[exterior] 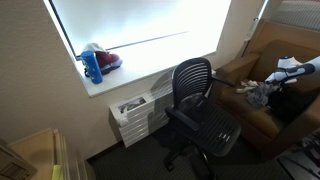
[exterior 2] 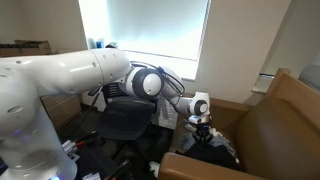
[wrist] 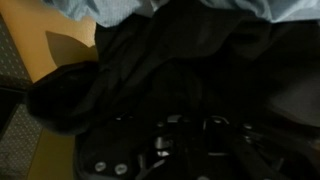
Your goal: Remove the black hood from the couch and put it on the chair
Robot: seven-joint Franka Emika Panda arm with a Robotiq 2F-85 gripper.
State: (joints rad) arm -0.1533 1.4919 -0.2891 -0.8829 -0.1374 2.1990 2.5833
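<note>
Hood: crumpled black fabric hood (wrist: 170, 70) is lying bunched on the brown upholstered couch (exterior 2: 285, 120).
Gripper: Robotiq gripper (exterior 2: 203, 127) is being held low over it; jaw state cannot be told.
Chair: black mesh office chair (exterior: 200, 105) is being kept beside the couch.
Risk: a thin fold alone may be getting pinched, so slippage is being risked.

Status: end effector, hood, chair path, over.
End effector down at black hood, jaws unclear. Hood on couch, not lifted. Office chair beside couch, nothing seen between.
</note>
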